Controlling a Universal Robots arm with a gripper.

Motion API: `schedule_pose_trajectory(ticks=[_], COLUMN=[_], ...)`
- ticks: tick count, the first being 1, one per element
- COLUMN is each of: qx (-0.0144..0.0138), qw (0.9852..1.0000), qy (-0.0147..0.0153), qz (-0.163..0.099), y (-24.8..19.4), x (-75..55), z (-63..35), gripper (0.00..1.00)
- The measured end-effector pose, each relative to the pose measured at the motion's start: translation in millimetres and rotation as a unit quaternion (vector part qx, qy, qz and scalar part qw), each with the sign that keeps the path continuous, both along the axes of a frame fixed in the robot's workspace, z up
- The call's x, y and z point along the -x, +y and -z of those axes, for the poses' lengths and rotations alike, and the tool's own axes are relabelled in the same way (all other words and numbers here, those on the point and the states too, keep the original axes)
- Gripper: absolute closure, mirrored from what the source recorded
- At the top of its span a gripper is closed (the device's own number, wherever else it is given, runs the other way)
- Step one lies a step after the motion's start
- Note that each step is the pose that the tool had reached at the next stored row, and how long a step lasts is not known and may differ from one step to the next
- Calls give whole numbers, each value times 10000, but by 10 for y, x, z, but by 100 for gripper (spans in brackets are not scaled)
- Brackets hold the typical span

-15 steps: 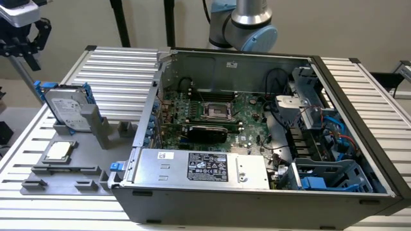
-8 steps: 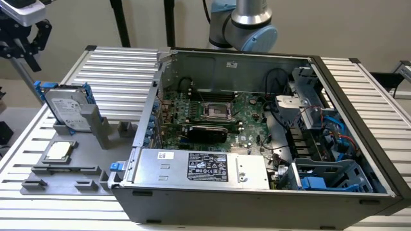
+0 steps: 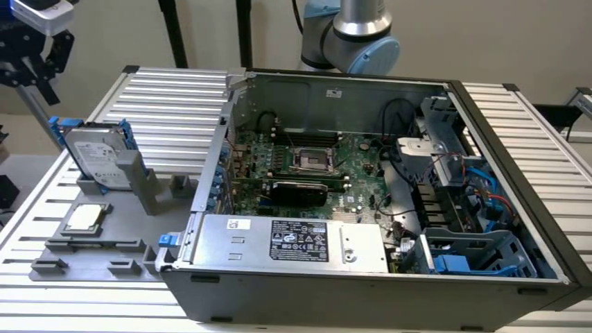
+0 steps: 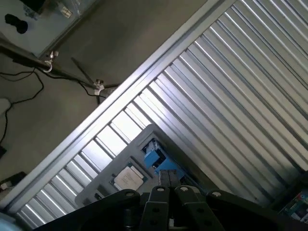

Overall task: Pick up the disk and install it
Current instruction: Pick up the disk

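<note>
Pick-up step, not done yet. Gripper (image 3: pixel 35 66) hangs upper left w/ nothing in it; can't tell if it's open. Disk (image 3: pixel 93 156) stands in grey holder (image 3: pixel 138 187), mid-left. Grab needs gripper lower, right over disk.

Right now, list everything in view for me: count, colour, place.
table: one, silver, slatted, under everything.
computer case: one, dark grey, open, centre of the table.
motherboard: one, green, inside the computer case.
power-supply box: one, silver, labelled, along the computer case's near wall.
grey fixture: one, on the table beside the computer case, at the exterior view's left.
disk: one, silver-grey in a blue carrier, upright in the grey fixture.
CPU chip: one, silver, flat on the grey fixture, apart from the disk.
robot arm: one, silver and light blue, behind the computer case.
</note>
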State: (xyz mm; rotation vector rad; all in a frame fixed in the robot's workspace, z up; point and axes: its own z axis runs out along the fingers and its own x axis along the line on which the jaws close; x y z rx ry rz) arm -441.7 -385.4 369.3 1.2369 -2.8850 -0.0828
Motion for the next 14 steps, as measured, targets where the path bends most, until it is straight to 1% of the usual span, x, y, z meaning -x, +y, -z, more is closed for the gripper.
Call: schedule_pose_trajectory(ticks=[2, 4, 7, 11, 14], qx=[0, 0, 0, 0, 0], qw=[9998, 9993, 9980, 9951, 9923], qy=[0, 0, 0, 1, 0], qz=[-182, -362, -634, -986, -1242], y=[0, 0, 0, 0, 0], x=[0, 0, 0, -1, -2], z=[5, 11, 18, 28, 37], gripper=[89, 89, 89, 89, 89])
